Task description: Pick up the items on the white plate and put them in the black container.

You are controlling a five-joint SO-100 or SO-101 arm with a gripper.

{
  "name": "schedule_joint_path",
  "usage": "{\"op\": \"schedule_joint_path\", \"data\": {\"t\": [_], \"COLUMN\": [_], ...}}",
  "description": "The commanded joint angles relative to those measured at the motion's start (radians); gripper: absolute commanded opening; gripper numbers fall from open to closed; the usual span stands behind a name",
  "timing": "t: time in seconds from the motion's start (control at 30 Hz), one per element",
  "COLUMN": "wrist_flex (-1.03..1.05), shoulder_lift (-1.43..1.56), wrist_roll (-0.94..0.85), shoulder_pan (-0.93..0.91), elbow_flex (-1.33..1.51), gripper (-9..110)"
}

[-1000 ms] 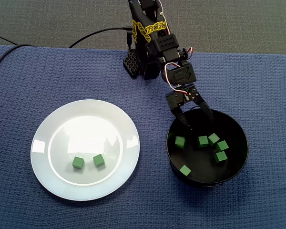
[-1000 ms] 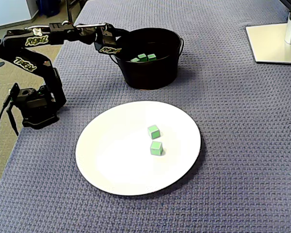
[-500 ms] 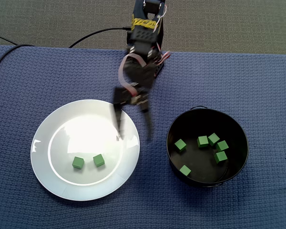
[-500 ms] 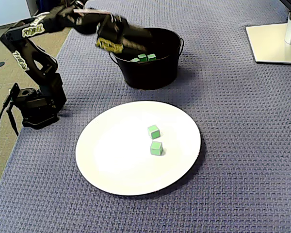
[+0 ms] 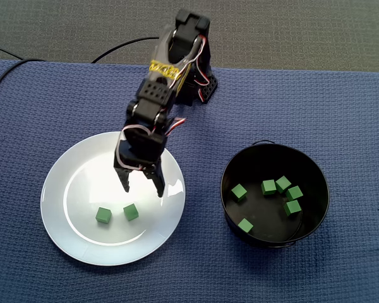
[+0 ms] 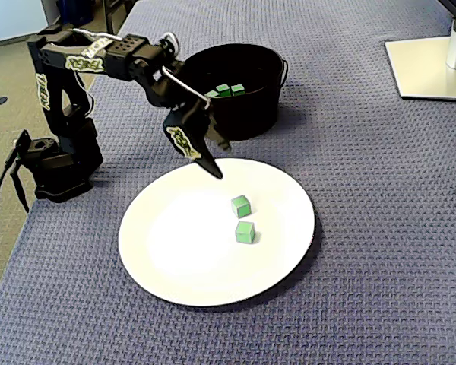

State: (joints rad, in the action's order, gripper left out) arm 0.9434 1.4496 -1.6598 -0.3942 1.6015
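While tool (image 5: 143, 191) hovers spread, empty over plate (image 5: 69, 233), 2 cubes (image 5: 131, 212) sit nr tips

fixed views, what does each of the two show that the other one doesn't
Only in a fixed view: the black container seen from above, its floor holding six green cubes. Only in a fixed view: the white stand at a corner of the cloth, and the container from the side, with three cubes peeking over its rim. Both: the white plate, two more green cubes on it, and the arm with its jaws open over the plate.
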Motion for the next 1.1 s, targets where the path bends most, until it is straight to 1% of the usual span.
{"op": "schedule_joint_path", "data": {"t": [0.0,0.1,0.33,0.67,1.07], "wrist_flex": [0.137,0.186,0.16,0.118,0.1], "shoulder_lift": [-0.1,-0.166,-0.267,-0.377,-0.497], "wrist_roll": [-0.071,-0.114,-0.192,-0.224,-0.209], "shoulder_pan": [-0.026,-0.038,-0.06,-0.049,-0.011], "elbow_flex": [-0.21,-0.295,-0.385,-0.463,-0.571], "gripper": [26,26,27,27,27]}}
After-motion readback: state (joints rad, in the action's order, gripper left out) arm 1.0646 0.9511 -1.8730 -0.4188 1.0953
